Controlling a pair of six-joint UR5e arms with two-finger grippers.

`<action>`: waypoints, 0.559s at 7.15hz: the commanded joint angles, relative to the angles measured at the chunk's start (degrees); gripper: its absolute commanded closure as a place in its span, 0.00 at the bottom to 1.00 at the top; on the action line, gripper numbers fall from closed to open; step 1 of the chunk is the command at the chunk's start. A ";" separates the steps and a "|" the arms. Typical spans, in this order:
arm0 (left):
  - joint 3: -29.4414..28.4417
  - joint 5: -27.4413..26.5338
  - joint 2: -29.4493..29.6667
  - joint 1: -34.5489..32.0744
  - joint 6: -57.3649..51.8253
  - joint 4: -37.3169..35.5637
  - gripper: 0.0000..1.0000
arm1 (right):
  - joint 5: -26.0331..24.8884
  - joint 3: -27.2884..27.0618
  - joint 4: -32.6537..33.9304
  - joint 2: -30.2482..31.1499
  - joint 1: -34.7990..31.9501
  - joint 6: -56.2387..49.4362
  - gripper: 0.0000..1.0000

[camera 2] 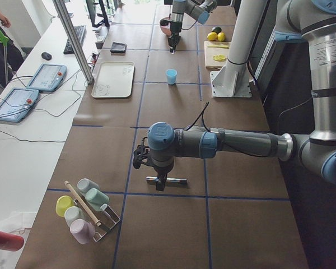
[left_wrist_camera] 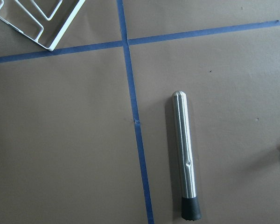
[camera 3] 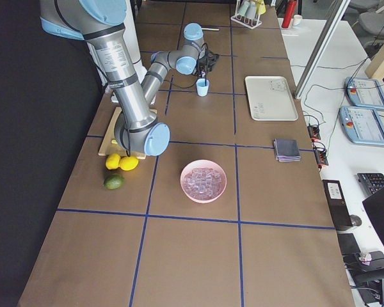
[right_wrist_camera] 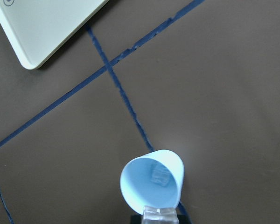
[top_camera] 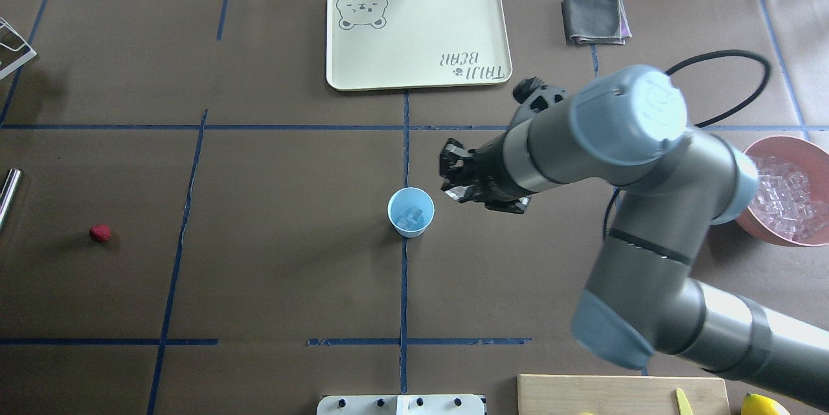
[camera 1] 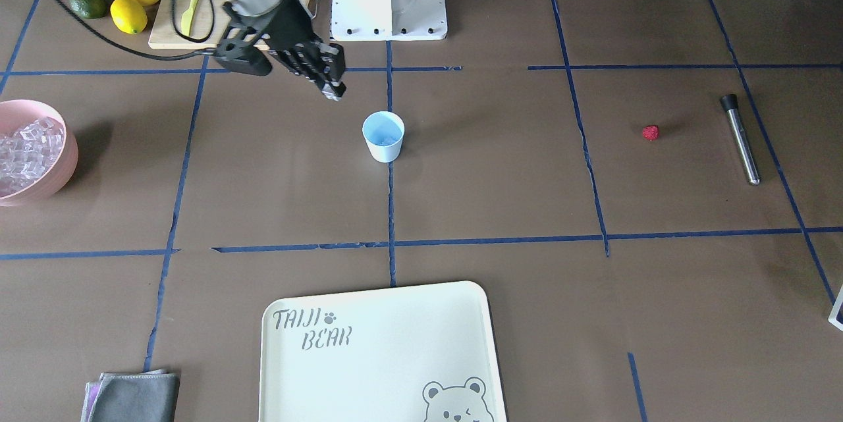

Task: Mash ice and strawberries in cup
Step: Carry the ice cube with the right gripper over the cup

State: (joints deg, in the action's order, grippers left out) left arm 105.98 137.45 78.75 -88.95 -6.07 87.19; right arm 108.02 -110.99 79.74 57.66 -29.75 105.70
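1 light blue cup (camera 1: 383, 136), 1 strawberry (camera 1: 651, 132), 1 bowl (camera 1: 66, 158) of ice (camera 1: 26, 149)

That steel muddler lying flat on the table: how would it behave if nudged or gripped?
The muddler is a round cylinder on its side, so a sideways nudge would probably roll it. Its polished metal shaft looks slippery; the black end, possibly rubber, likely grips better.

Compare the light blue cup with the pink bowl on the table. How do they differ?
Colour: the cup is light blue, the bowl pink. Size: the cup is small and narrow, the bowl much wider. Contents: the cup holds only a cube or so of ice, the bowl a heap. Place: the cup stands mid-table, the bowl toward the robot's right. Both stand upright and hold ice.
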 commanded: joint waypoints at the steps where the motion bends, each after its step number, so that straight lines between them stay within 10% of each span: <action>1: 0.01 0.01 -0.09 0.00 0.00 0.00 0.00 | -5.70 8.92 0.95 -8.59 3.64 3.46 1.00; 4: -0.07 0.01 -0.26 0.00 -0.09 0.00 0.00 | -5.80 8.69 1.12 -6.51 4.35 3.46 1.00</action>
State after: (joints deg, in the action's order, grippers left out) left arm 105.92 137.46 78.52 -88.95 -6.10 87.19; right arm 102.32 -102.29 80.78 50.72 -25.67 109.05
